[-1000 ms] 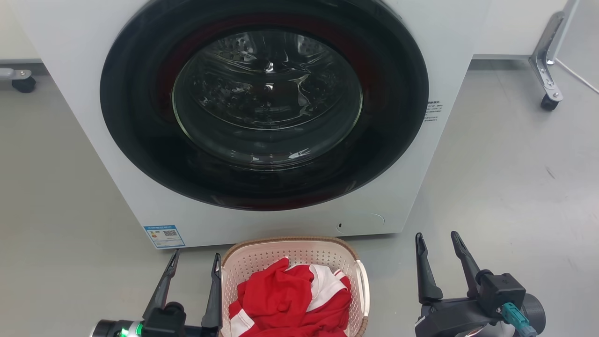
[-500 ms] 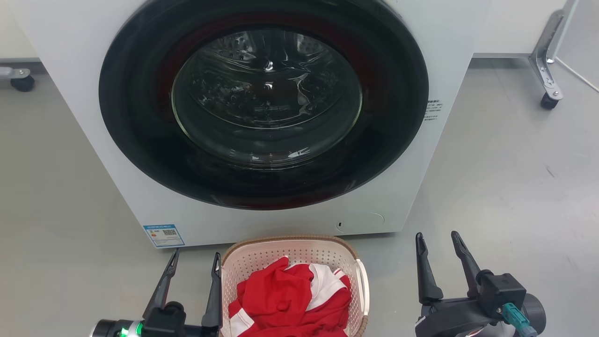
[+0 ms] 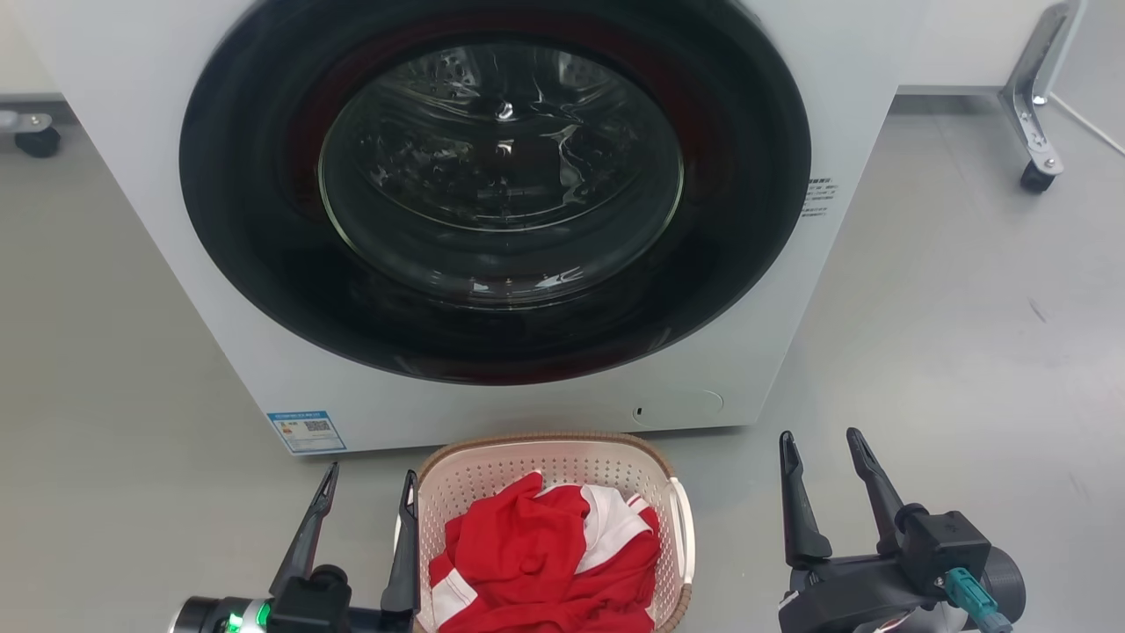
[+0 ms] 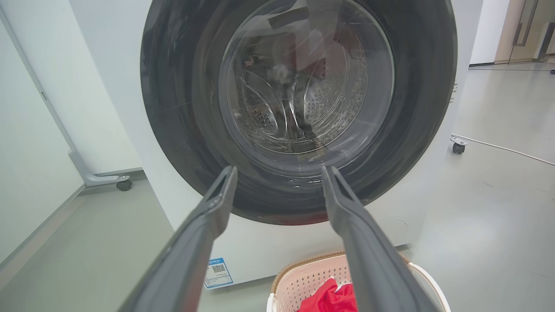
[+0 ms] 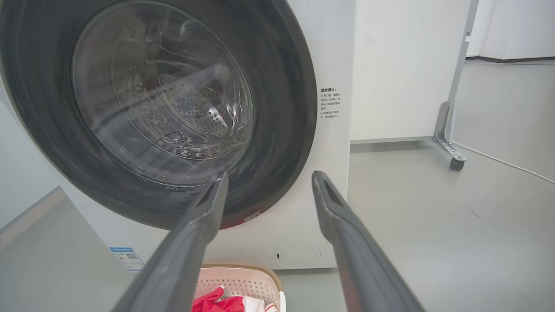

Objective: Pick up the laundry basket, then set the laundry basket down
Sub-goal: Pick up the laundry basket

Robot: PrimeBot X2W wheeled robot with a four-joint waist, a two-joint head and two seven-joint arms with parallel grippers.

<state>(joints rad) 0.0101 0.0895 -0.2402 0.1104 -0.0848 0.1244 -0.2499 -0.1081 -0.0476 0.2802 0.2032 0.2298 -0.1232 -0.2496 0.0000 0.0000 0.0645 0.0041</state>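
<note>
The laundry basket stands on the floor right in front of the washer, cream-pink and perforated with a brown rim, holding red and white cloth. My left gripper is open just left of the basket, its right finger close beside the basket's left wall. Well off to the basket's right, my right gripper is open with nothing between its fingers. The left wrist view catches the basket low down past my left gripper. In the right wrist view the basket lies at the bottom, below my right gripper.
A white front-loading washer with a dark round door, shut, rises just behind the basket. Grey floor spreads to both sides. A metal leg with a caster stands at the far right, another caster at the far left.
The head camera has tipped slightly, so the washer and basket sit a little higher in view. Both grippers keep their places and stay open.
</note>
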